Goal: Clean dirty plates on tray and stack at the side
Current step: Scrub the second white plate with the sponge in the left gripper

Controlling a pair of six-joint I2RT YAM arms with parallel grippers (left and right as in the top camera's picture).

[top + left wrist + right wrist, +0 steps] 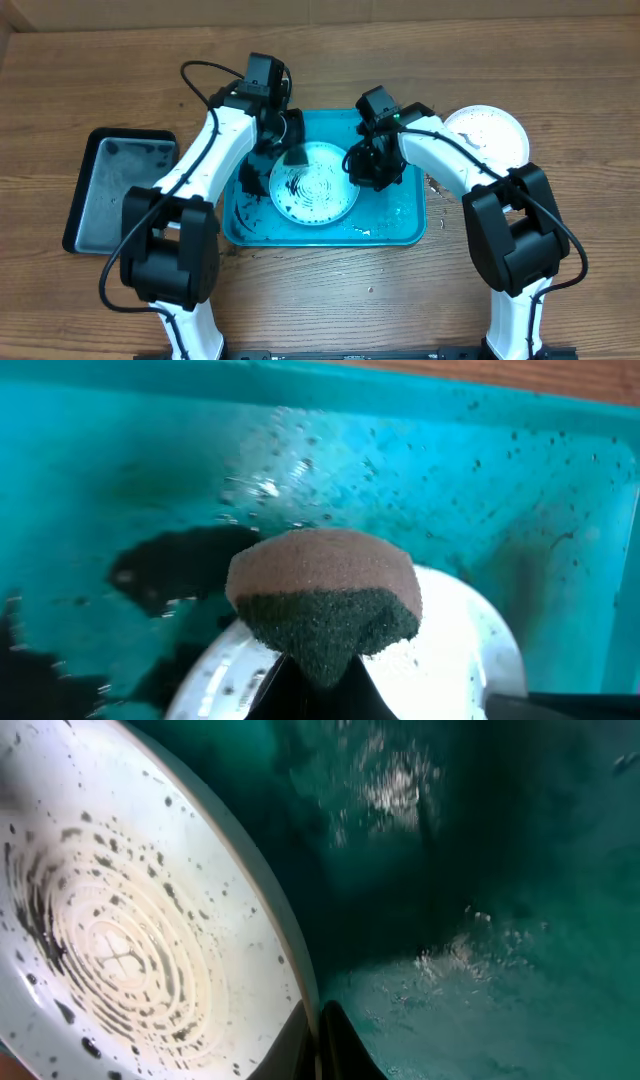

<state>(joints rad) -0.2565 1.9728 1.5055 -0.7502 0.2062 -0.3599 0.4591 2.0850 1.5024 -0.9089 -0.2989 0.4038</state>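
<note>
left jaws pinch sponge [325, 590]; right jaws clamp dirty plate [120, 920] rim; black tray [110, 200] left, white plate [500, 125] right.

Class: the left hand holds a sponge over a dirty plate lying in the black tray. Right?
Not quite. The left hand holds the sponge over the dirty plate, but the plate lies in the turquoise tray, as the overhead view shows.

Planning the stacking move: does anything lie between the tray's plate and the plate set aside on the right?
Only the tray rim and the right arm sit between the dirty plate and the white plate; nothing loose does.
</note>
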